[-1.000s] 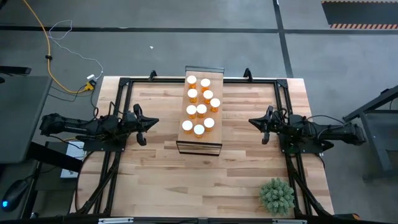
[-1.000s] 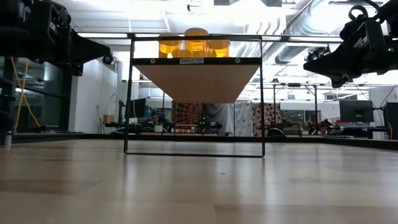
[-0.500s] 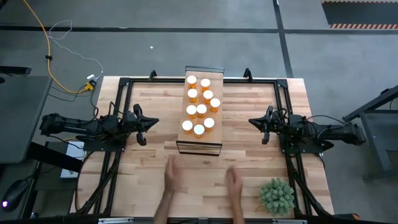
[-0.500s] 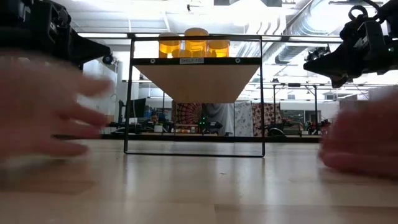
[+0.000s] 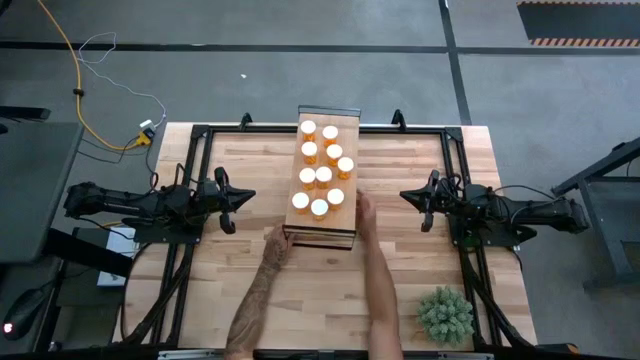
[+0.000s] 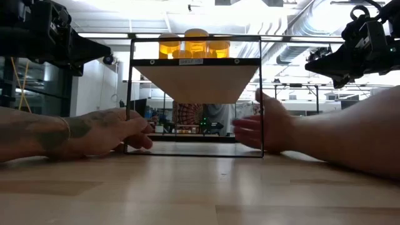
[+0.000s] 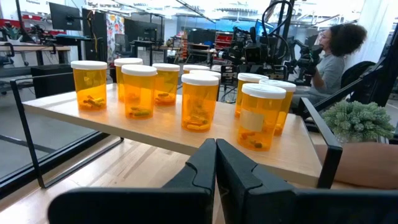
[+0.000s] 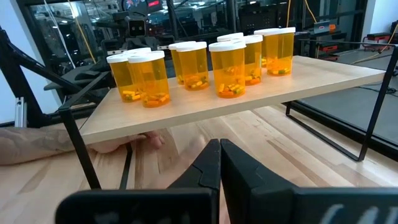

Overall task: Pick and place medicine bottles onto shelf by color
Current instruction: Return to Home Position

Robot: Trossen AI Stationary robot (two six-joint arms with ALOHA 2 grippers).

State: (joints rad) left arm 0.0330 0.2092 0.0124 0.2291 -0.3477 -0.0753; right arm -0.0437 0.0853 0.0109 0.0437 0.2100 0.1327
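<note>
Several orange medicine bottles with white caps stand upright on the light-wood shelf, which rests on its dark frame in the middle of the table. The left wrist view and the right wrist view show the bottles from either side. My left gripper is shut and hangs level to the left of the shelf, pointing at it. My right gripper is shut and level to the shelf's right. Neither holds anything.
A person's two bare forearms reach in from the table's near edge. One hand is at the near left leg of the shelf frame, the other hand at the near right leg. A small green plant stands at the near right corner.
A person's hands have come in over the near edge and moved up to the near end of the shelf, one on each side of its frame. Both arms have kept still.
</note>
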